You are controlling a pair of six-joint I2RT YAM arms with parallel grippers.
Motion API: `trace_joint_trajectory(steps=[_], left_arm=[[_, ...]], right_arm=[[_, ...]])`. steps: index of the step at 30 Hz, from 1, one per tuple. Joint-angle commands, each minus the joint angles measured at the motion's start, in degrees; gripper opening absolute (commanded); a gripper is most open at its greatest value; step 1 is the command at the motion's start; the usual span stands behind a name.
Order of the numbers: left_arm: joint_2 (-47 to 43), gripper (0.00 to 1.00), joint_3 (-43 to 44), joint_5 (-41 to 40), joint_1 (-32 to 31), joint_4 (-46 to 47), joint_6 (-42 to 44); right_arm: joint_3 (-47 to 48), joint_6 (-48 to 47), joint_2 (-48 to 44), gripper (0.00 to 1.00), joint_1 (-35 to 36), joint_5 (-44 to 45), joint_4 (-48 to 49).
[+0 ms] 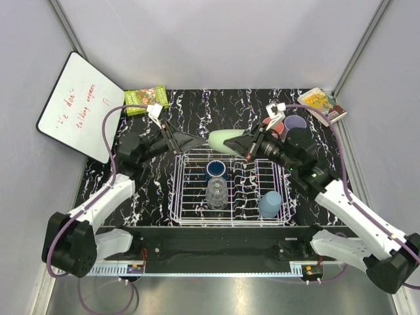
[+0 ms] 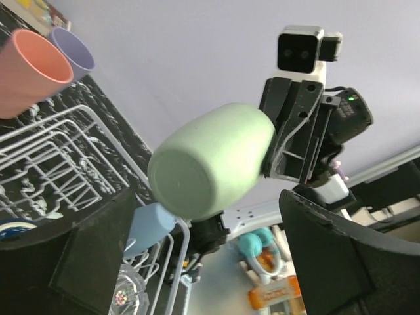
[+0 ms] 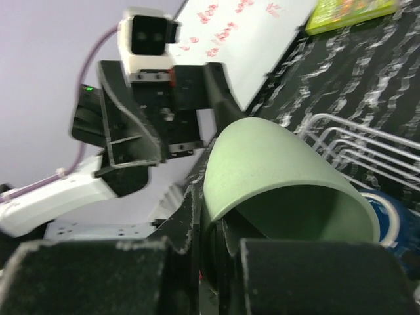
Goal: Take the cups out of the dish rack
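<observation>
The green cup (image 1: 226,140) hangs on its side over the rack's (image 1: 176,197) 12 o'clock edge, base toward 9 o'clock. The right gripper (image 1: 249,146) is clamped on its rim. The left gripper (image 1: 197,140) stands wide open at the base, holding nothing. In the rack sit a dark blue cup (image 1: 216,169) at 12 o'clock, a glass (image 1: 217,193) at 7 and a grey-blue cup (image 1: 270,203) at 4. A pink cup (image 2: 29,69) and a lavender cup (image 2: 73,49) stand on the table at 1 o'clock.
</observation>
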Motion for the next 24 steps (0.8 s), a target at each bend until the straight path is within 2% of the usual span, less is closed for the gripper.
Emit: trace_joint_trajectory(steps=[1,3,4,7,8,11,13,16,20,24], left_arm=[[-4.22,0.95,4.39,-2.89,0.52,-11.58,10.10],[-5.53,0.95,4.83,-4.91,0.70,-16.41,12.65],[-6.07,0.95,4.83,-7.97,0.70,-20.61,13.70],[-9.58,0.93,3.95,-15.70,0.70,-27.65,17.22],[-10.54,0.92,3.52,-17.22,0.70,-29.07,18.62],[-14.06,0.91,2.55,-22.32,0.70,-35.05,20.21],[-16.08,0.90,2.11,-24.34,0.70,-38.65,21.00],[-19.07,0.90,0.79,-25.84,0.61,-41.47,21.80],[-21.36,0.90,0.61,-27.86,0.61,-46.48,23.46],[-21.89,0.89,0.35,-28.04,0.61,-47.81,23.73]], right_arm=[[7.74,-8.48,-4.43,0.00,0.15,13.40,-10.76],[12.37,-10.32,-2.77,0.00,0.15,18.35,-17.70],[14.41,-10.94,-1.45,0.00,0.06,23.85,-20.25],[23.45,-14.90,7.76,0.00,0.15,31.25,-32.17],[26.53,-15.43,14.40,0.00,0.06,33.29,-35.27],[43.54,-16.92,27.59,0.00,-0.03,40.15,-45.92],[48.85,-17.02,32.64,0.00,0.06,42.88,-49.60],[58.44,-15.88,42.47,0.00,-0.64,43.86,-54.09],[70.64,-12.28,50.93,0.00,-3.98,39.57,-60.25],[76.82,-11.13,57.53,0.00,-7.93,35.78,-64.48]])
